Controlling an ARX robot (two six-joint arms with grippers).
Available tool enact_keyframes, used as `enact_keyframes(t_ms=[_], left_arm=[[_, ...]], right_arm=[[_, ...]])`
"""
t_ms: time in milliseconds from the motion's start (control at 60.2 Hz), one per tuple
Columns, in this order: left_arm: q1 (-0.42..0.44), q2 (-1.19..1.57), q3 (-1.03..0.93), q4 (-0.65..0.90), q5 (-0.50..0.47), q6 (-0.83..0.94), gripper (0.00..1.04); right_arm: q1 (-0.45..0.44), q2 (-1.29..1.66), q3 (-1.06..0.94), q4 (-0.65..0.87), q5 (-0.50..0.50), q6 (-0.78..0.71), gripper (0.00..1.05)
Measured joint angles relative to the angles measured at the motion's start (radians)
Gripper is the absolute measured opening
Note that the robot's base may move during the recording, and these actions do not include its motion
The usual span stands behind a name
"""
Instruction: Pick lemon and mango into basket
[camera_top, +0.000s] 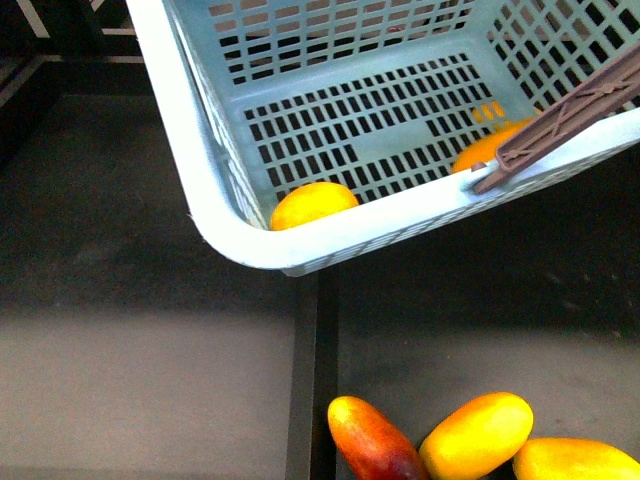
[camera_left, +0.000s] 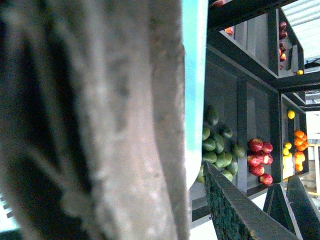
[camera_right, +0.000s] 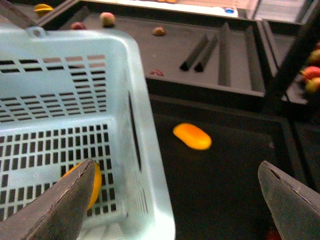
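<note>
Lemon lay in the near corner of the basket while the right tool hung spread and empty over its rim, so dropping toward the mango beside the basket might clip that wall; the left tool's grip could not be told.

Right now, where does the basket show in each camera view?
Front view: basket fills the top, rounded corner near centre.
Left wrist view: only a narrow aqua strip of basket, next to piled green fruit.
Right wrist view: basket beside a loose orange-yellow fruit.
Shared landmark: black shelf dividers in all three.
</note>
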Motion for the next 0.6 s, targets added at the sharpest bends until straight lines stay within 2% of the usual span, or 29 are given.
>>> enact_keyframes(t_ms=[100,283,332,349,382,598], left_arm=[[-0.002,0.0,0.0,0.0,0.015,-0.005,0.27],[-0.002,0.0,0.0,0.0,0.01,-0.003,0.27],[-0.002,0.0,0.0,0.0,0.009,-0.002,0.27],[-0.002,0.0,0.0,0.0,0.009,-0.002,0.27],[-0.002,0.0,0.0,0.0,0.008,-0.002,0.27],[0.0,0.0,0.0,0.0,0.002,-0.001,0.27]], right_arm=[[0.021,-0.062,-0.116,0.08,0.022,0.033,0.56],[0.045,-0.151,-0.245,0.108,0.044,0.047,0.26],[0.054,-0.182,-0.279,0.11,0.059,0.047,0.16],[0.072,-0.198,-0.296,0.11,0.097,0.048,0.1],[0.099,-0.225,-0.322,0.11,0.111,0.05,0.02],[0.118,-0.344,-0.414,0.087,0.118,0.051,0.02]])
